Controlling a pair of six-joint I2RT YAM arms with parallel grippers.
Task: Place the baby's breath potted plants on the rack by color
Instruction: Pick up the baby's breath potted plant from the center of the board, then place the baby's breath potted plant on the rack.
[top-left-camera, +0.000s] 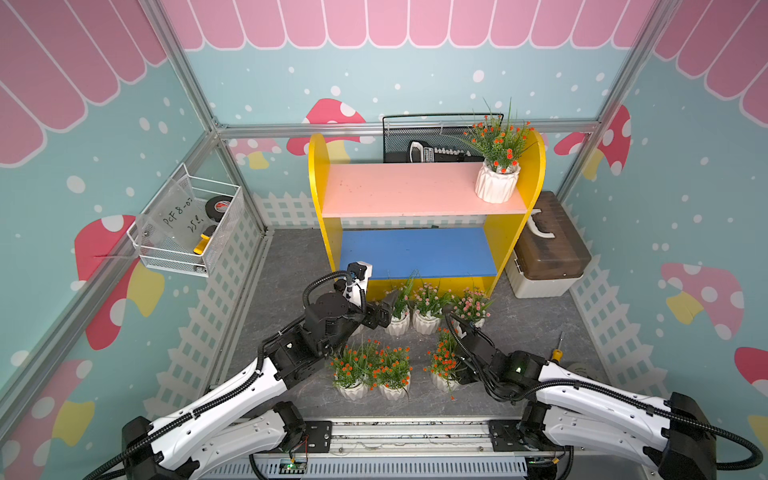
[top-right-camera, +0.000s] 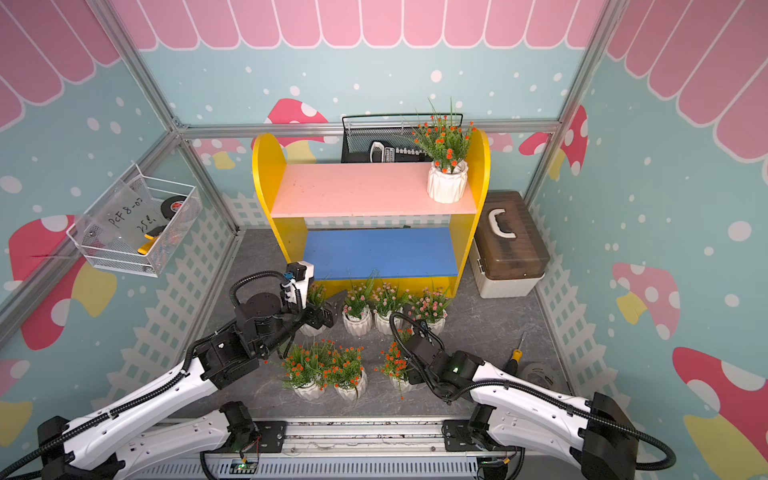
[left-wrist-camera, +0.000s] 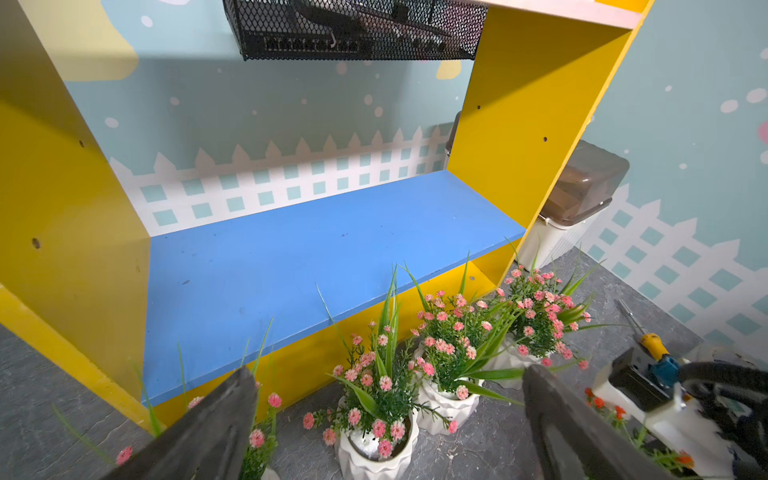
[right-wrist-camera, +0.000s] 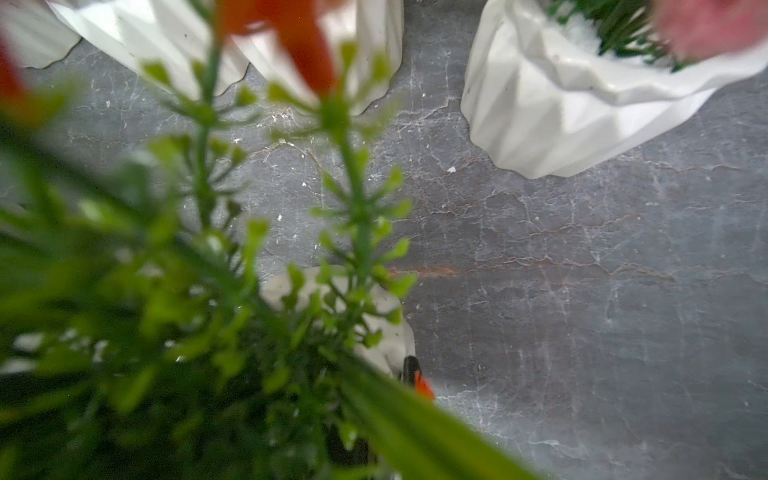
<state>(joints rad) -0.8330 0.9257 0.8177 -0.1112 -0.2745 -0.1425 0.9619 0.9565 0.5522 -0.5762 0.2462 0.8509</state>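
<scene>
Work had just begun: one white ribbed pot of orange-red flowers (top-left-camera: 496, 183) stood on the pink top board (top-left-camera: 407, 187) of the yellow-sided rack (top-left-camera: 320, 174). Four pink-flowered pots (top-left-camera: 426, 320) and three orange ones (top-left-camera: 392, 386) crowded the floor (top-left-camera: 282, 291) before the rack. The left gripper (left-wrist-camera: 390, 374) gaped wide by the pink row; the right gripper (top-left-camera: 459, 374) was clenched among orange sprigs, holding what, I couldn't tell.

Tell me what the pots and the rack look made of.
Pots: smooth white faceted walls with a soft sheen, likely ceramic, possibly moulded plastic. Rack: matte painted board, probably wood or fibreboard; drilled holes show in its yellow side panel.
</scene>
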